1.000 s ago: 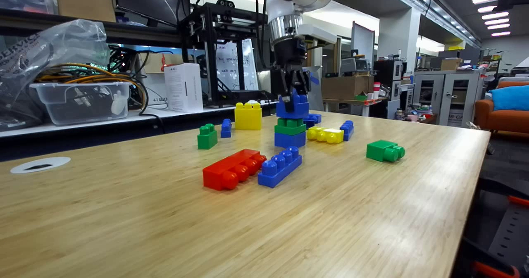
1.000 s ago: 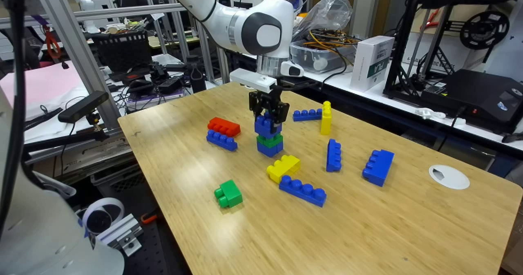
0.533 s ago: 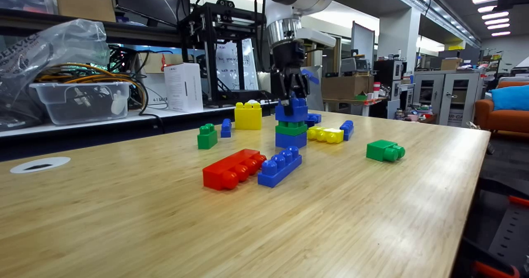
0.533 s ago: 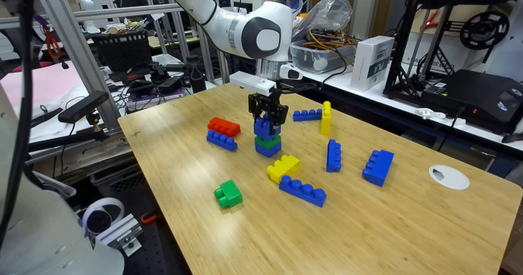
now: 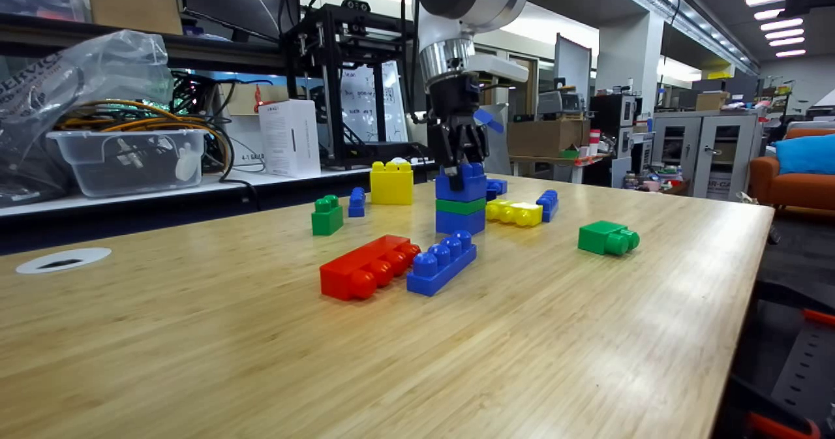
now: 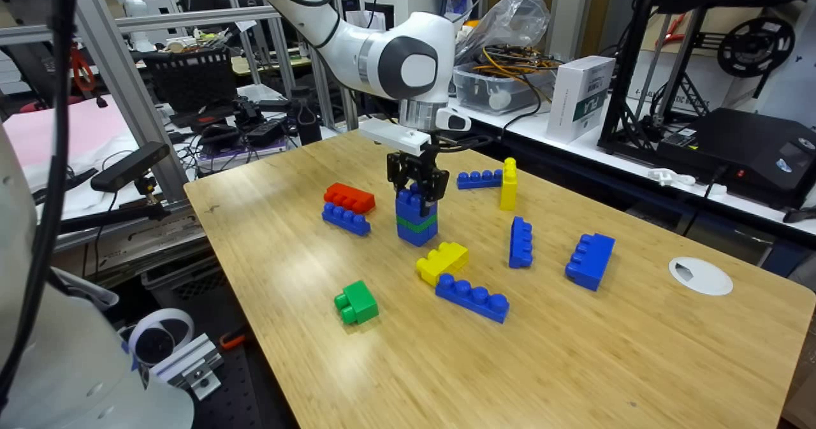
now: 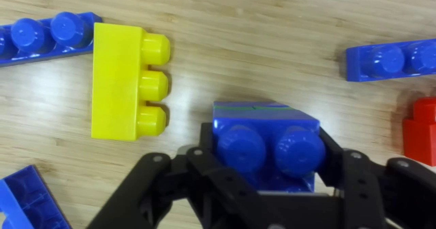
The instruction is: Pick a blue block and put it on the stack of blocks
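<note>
Blue block (image 5: 473,187) seated on stack (image 6: 417,234), jaws clamped

We find the jaws gripping the blue block: in the wrist view, one jaw bears against each side of it, and its studs face up. We see it level on top of the stack, in contact with the green layer (image 5: 460,207). That layer rests on the blue base (image 5: 460,222), which stands on the table (image 6: 574,352). In both exterior views the arm (image 6: 408,59) reaches down from above.

Around the stack we identify the following parts. The red brick (image 5: 362,266) lies on its side, just beside a long blue brick (image 5: 443,266) with studs up. A yellow brick (image 7: 115,82) lies on its side near the stack; just beside it is a second long blue brick (image 7: 47,40). An upright yellow brick (image 5: 391,186) stands farther off. A green brick (image 6: 358,303) lies on its side, apart from the rest.
</note>
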{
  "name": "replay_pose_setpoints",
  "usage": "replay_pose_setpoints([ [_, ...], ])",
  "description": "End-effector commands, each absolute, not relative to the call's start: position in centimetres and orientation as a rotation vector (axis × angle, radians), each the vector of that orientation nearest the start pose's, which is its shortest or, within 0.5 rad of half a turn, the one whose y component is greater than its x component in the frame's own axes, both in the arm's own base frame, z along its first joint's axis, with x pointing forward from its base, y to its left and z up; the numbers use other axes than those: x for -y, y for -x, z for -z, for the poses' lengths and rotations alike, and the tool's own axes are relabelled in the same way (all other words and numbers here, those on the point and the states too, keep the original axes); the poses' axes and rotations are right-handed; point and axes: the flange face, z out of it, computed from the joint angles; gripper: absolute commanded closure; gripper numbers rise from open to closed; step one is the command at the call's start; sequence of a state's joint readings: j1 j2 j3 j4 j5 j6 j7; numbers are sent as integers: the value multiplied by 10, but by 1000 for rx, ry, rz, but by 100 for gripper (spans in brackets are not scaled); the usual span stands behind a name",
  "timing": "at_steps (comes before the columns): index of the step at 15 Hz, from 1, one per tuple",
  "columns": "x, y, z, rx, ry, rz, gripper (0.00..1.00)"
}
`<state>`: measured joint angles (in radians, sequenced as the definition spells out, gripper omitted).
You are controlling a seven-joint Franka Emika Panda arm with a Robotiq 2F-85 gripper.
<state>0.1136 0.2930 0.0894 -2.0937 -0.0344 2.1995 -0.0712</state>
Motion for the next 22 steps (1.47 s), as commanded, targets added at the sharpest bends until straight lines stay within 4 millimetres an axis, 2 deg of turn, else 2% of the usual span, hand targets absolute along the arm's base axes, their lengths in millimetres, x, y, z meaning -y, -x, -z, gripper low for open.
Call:
replay_pose_setpoints([
  [1,-115,-549,-256,484,3125,-287,56],
  [5,-118,-549,-252,519,3147,-243,56],
  [13,-126,-546,-255,599,3124,-121,56],
  [14,-128,-545,-259,640,3127,-131,8],
  [18,-143,-537,-275,756,3167,-154,0],
  [22,-166,-531,-314,889,3188,-76,0],
])
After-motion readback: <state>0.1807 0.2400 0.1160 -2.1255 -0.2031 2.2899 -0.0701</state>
